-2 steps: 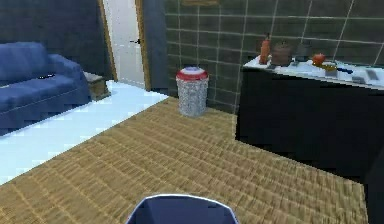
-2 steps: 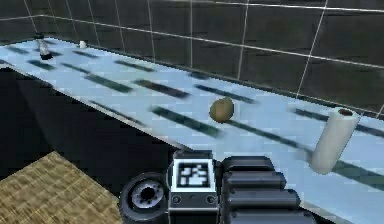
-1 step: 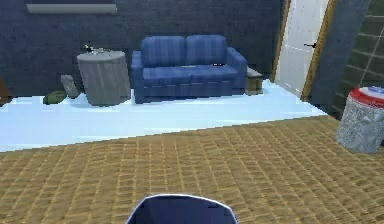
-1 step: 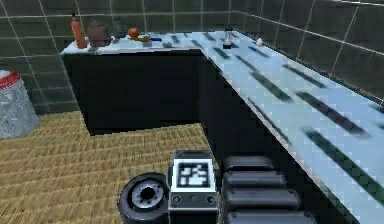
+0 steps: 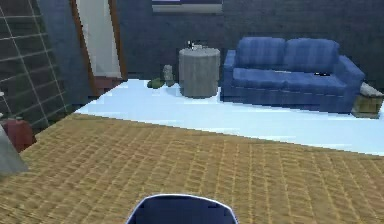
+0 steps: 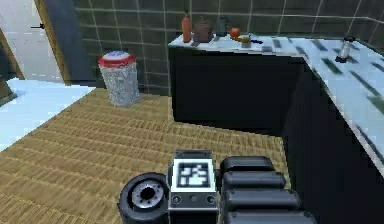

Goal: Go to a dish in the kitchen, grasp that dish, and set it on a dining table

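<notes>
One L-shaped dark counter (image 6: 235, 85) with a pale speckled top carries, upper middle, one red bottle (image 6: 186, 27), one brown pot (image 6: 203, 30) and one red round blob (image 6: 235, 33). The dish cannot be told among them. One grey, red-rimmed bin (image 6: 119, 78), upper left, contents hidden. Pincer (image 6: 147, 197), bottom middle: whether it holds anything cannot be told.

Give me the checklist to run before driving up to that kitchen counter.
1. Counter in sight, arm side view: ok.
2. Dish told apart from the brown vessel and red bottle on it: cannot tell.
3. Woven floor up to the counter free: ok.
4. Bin off that path, toward the view's left of the counter: ok.
5. Gripper load: cannot tell.
</notes>
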Controlling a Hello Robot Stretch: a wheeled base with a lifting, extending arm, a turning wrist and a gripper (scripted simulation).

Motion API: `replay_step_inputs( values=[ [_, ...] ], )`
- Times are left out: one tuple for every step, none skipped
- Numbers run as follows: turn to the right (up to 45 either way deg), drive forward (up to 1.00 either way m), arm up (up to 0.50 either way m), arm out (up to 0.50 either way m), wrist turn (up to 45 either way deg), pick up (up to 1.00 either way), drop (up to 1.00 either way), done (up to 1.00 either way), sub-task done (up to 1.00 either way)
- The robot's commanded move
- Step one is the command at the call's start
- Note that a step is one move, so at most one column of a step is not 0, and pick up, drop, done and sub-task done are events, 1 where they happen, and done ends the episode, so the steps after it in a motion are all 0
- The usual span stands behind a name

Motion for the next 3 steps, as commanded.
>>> replay_step_inputs(
  values=[
    [0.0,1.00,0.00,0.00,0.0,0.00,0.00,0.00,0.00],
    [0.0,1.00,0.00,0.00,0.0,0.00,0.00,0.00,0.00],
    [-3.0,0.00,0.00,0.00,0.0,0.00,0.00,0.00,0.00]
  ],
)
